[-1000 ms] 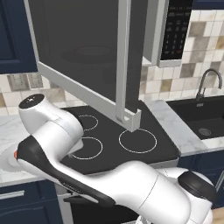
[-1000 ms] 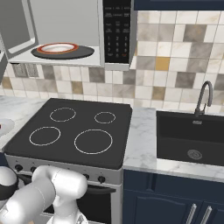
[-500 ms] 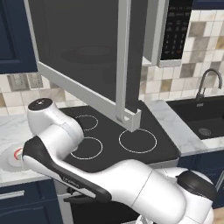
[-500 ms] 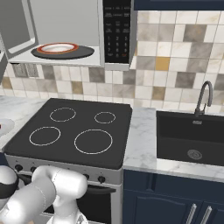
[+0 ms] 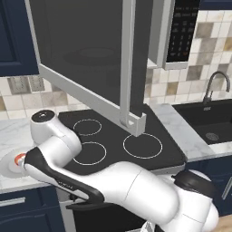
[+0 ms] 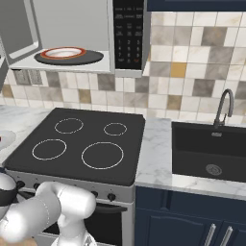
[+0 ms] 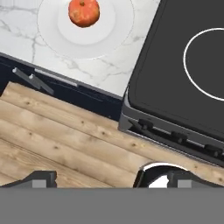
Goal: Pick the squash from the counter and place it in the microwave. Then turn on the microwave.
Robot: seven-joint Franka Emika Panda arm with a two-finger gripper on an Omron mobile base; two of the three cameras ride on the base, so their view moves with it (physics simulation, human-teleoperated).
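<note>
- Hand view: the squash sits on a white plate on the counter, beside the black stovetop.
- Gripper hangs above the wooden floor, well apart from the squash; its jaws stand wide with nothing between them.
- Right base view: the microwave hangs open above the stovetop, with a red-rimmed dish on its dark turntable.
- Left base view: the microwave door swings out over the stovetop; the arm bends low toward the left counter.

Marble-veined counter, glossy orange-red squash, smooth white plate, perhaps ceramic; plank wood floor.
</note>
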